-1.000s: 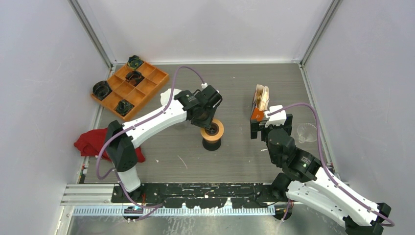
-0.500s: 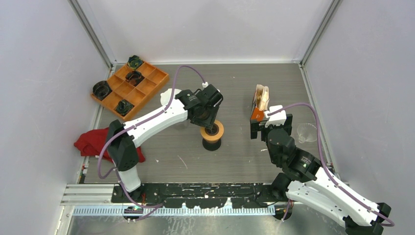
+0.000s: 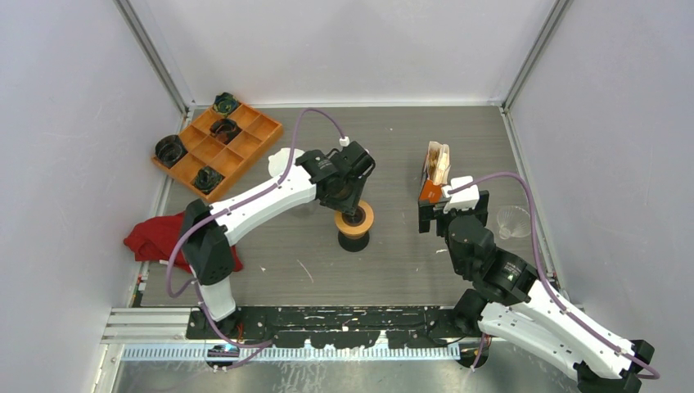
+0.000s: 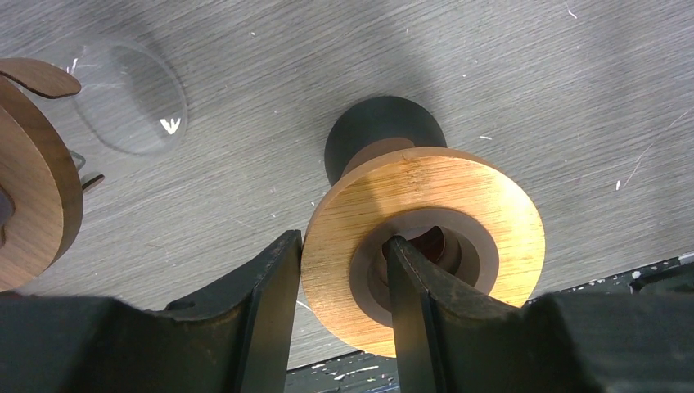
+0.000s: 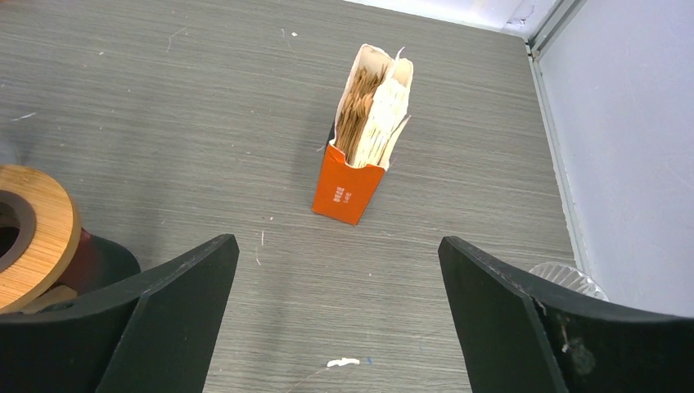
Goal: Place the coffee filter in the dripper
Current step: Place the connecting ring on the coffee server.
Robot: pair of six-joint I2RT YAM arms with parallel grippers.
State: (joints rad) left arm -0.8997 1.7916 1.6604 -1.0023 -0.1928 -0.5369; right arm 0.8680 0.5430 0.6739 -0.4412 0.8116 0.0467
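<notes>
Coffee filters (image 5: 372, 110) stand packed on edge in a slim orange box (image 5: 348, 192), upper middle of the right wrist view and right of centre on the desk (image 3: 393, 262) from above. They look like thin paper: feather-light, floppy, easy to crease or tear, and likely to cling so that two lift together. I'd pinch one gently by its top edge, where it pokes above the box.

Far left in the overhead view sits an orange tray (image 3: 258, 127) with dark pieces in some compartments, and below it a red cloth (image 3: 151, 237). Moving right, the left gripper (image 4: 344, 246) is down on the dripper (image 4: 458, 196), a wooden ring on a black foot. One finger is outside the rim, the other inside the central hole, roughly half open. Whether they actually pinch the wood I can't tell. Further right, just below the box, the right gripper (image 5: 335, 241) hangs wide open and holds nothing. At the right edge lies a clear glass cone (image 3: 513, 219).

The number of filters is hard to read. A second wooden ring (image 4: 33, 164) and a clear glass piece (image 4: 131, 94), upper left of the left wrist view, are hidden under the arm from above.
</notes>
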